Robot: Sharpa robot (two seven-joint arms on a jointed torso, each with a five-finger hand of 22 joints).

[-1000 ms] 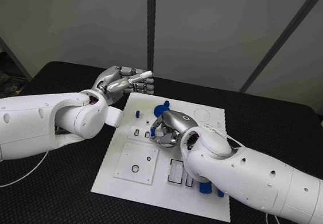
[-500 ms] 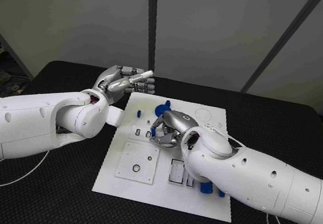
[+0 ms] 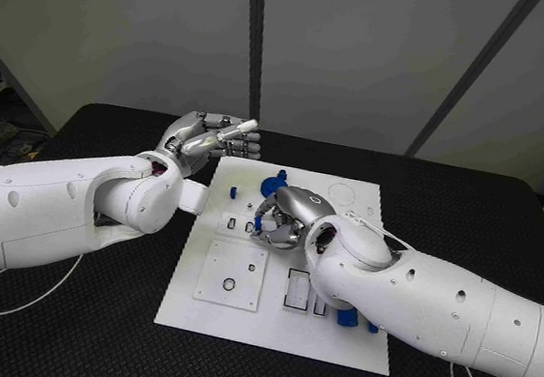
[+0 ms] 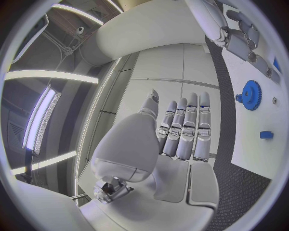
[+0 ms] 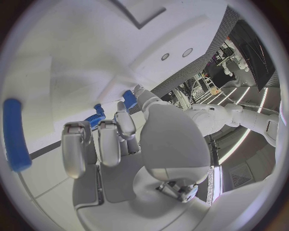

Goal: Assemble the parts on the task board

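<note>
The white task board (image 3: pixel 274 331) lies in the middle of the black table. My right hand (image 3: pixel 290 216) is low over the board's middle, fingers curled down. A small blue part (image 5: pixel 128 98) sits pinched at its fingertips, and a blue sliver (image 3: pixel 260 214) shows beside them. A blue gear (image 3: pixel 272 187) stands on the board just beyond that hand, also seen as the gear (image 4: pixel 248 95) and the gear (image 5: pixel 95 119). My left hand (image 3: pixel 209 143) is raised past the board's far left corner, holding nothing, its fingers (image 4: pixel 183 130) side by side.
Two blue parts (image 3: pixel 352 318) lie at the board's near right, by my right forearm. A long blue piece (image 5: pixel 15 134) rests on the board. A small blue block (image 4: pixel 267 135) sits near the gear. A black ring (image 3: pixel 227 284) and rectangular slots (image 3: pixel 297 289) mark the near half.
</note>
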